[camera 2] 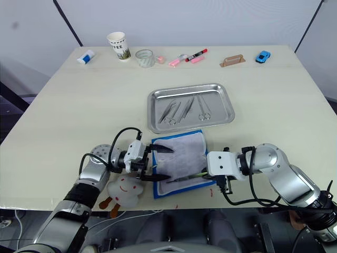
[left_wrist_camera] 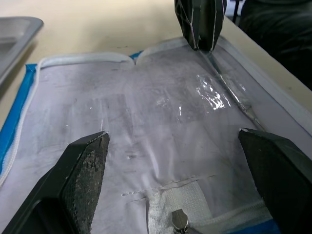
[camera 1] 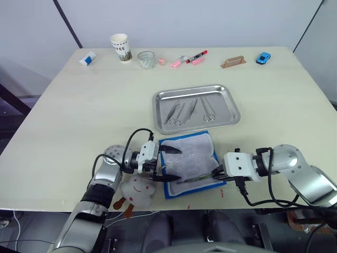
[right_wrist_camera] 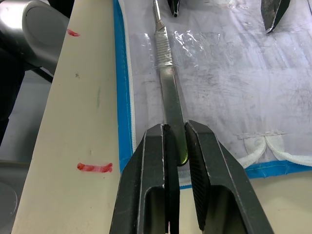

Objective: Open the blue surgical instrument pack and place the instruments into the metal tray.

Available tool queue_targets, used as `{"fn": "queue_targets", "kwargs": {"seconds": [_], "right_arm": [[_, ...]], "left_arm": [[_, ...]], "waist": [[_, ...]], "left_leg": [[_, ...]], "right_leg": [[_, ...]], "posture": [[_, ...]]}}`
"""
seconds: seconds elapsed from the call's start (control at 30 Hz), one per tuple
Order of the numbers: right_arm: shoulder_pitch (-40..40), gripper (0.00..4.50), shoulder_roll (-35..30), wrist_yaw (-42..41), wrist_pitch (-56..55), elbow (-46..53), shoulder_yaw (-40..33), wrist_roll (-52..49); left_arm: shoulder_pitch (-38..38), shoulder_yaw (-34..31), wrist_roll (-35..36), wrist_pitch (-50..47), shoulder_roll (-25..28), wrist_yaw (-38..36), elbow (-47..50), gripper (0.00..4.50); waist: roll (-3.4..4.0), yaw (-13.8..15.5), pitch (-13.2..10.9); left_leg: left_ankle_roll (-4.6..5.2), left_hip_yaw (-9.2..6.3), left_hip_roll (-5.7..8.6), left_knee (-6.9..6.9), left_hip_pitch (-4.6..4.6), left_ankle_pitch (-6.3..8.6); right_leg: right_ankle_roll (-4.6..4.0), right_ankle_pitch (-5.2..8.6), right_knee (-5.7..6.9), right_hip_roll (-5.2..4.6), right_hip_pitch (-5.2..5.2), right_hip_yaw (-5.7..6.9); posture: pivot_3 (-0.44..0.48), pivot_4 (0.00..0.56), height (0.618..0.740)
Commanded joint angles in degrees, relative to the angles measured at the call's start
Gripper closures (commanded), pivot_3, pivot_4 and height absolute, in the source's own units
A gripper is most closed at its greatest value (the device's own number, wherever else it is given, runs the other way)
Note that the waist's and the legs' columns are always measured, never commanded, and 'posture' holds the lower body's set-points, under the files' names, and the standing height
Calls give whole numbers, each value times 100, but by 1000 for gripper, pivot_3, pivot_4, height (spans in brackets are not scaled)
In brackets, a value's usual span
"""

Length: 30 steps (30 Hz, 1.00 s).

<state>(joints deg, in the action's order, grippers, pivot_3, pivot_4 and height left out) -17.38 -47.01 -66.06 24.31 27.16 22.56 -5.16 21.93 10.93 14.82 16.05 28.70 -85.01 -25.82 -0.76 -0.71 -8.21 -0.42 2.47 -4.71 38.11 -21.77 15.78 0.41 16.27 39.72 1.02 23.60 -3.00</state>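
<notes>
Where the pale cream rectangular tabletop (camera 1: pixel 79 116) meets a plain grey-white wall, a row of small items lines the 12 o'clock edge: a white tube with a blue cap (camera 1: pixel 87 58), a white paper coffee cup (camera 1: pixel 120 47), a clear glass tumbler (camera 1: pixel 147 59), pink and red markers (camera 1: pixel 190 58), a tan wooden block (camera 1: pixel 233 62) and a blue toy car (camera 1: pixel 263 57). At centre lies the shiny silver rectangular steel tray (camera 1: pixel 226 94), holding several slim metal instruments (camera 1: pixel 190 110). Just beside it at 6 o'clock lies the blue fabric instrument pack (camera 1: pixel 189 164), opened flat with its pale grey-white lining up. At the pack's 9 o'clock side, the left gripper (camera 1: pixel 167 165) hovers, fingers spread wide. At the pack's 4 o'clock corner, the right gripper (right_wrist_camera: pixel 174 148) has its fingers narrowed onto the handle of a slim silver scalpel-like tool (right_wrist_camera: pixel 165 78) lying under clear film. A white plush toy with a red smile (camera 1: pixel 138 192) sits at the near edge, at 7 o'clock. Small red marks (right_wrist_camera: pixel 94 167) dot the tabletop near the pack.
</notes>
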Motion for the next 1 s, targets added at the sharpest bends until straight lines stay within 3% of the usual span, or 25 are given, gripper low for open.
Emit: {"fn": "queue_targets", "kwargs": {"seconds": [0.03,0.57,1.0], "right_arm": [[-156,4332,-61,-63,-51,202,-132,-53],[-364,4332,-313,-228,-44,291,-358,-186],[-78,4332,-680,-315,-308,165,-763,-352]], "left_arm": [[-247,260,-333,-154,48,50,-170,0],[-238,287,-322,-159,12,77,-216,0],[-225,293,-327,-137,-31,90,-257,0]], "waist": [[0,-1,0],[0,4,0],[1,11,0]], "left_leg": [[0,0,0,0,0,0],[0,1,0,0,0,0],[0,1,1,0,-1,0]], "right_leg": [[0,0,0,0,0,0],[0,0,0,-1,0,0],[0,0,-1,-3,0,0]], "posture": [[0,150,725],[0,150,725],[0,150,725]]}}
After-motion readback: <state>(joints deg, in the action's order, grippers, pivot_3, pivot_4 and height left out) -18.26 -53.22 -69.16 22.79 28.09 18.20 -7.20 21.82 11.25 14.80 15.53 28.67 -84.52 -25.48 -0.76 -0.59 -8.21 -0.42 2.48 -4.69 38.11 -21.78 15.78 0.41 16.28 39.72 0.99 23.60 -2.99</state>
